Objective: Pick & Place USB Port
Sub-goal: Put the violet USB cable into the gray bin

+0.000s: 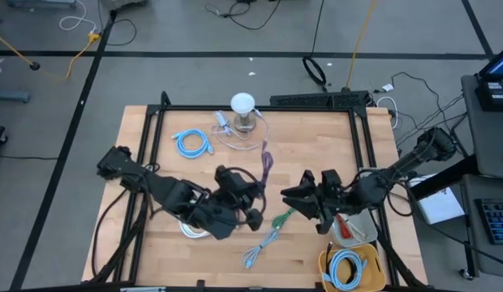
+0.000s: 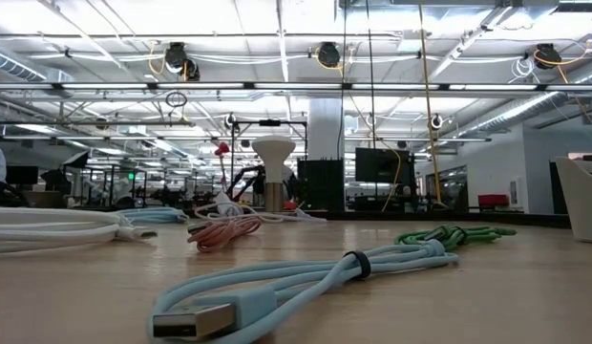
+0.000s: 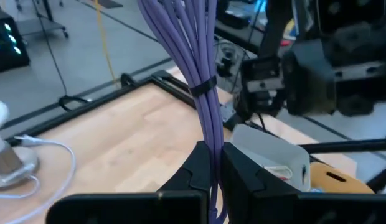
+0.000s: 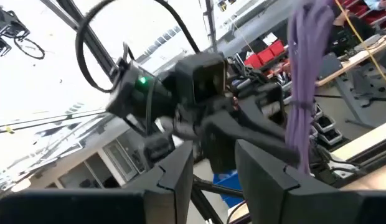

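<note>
My left gripper [image 1: 256,198] is over the table's middle, shut on a purple USB cable bundle [image 1: 265,165] bound with a black tie [image 3: 203,86]. My right gripper [image 1: 289,195] hovers open just to its right, fingers pointing at the left gripper; in the right wrist view [image 4: 211,171] the purple bundle [image 4: 304,74] shows beyond it. A green cable [image 1: 281,218] and a light blue cable [image 1: 263,243] lie on the wood near both grippers. Neither gripper shows in the low view. My left gripper pinches the purple bundle between its two fingers [image 3: 196,167] at a stretch [image 3: 212,146] below the black tie. All the strands pass together through the gap. The rest of the bundle sticks out past the fingertips, off the table, toward the far edge.
A white bin [image 1: 354,228] and a yellow bin [image 1: 326,261] with a blue coil sit at the near right corner. A blue coil [image 1: 191,143], a white round stand [image 1: 243,108] with white cords and a white cable [image 1: 189,230] under the left arm also lie on the table.
</note>
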`<action>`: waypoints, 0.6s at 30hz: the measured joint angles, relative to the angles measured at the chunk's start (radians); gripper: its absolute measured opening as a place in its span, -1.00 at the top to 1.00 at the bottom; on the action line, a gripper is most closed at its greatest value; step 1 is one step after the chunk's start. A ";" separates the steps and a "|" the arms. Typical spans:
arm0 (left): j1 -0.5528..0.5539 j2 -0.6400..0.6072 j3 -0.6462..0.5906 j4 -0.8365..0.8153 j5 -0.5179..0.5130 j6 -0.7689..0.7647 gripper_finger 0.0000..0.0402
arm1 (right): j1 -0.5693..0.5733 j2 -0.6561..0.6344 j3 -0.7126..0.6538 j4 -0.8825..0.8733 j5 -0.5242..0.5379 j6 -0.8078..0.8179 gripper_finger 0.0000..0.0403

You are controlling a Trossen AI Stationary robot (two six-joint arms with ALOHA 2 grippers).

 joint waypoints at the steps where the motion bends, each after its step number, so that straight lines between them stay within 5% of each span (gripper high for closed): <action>1: -0.002 -0.008 0.000 0.002 -0.003 0.011 0.93 | 0.002 0.000 0.000 -0.002 0.003 0.001 0.44; 18: -0.034 0.023 0.000 0.201 0.181 0.093 0.93 | -0.017 0.000 0.000 -0.017 0.005 -0.022 0.44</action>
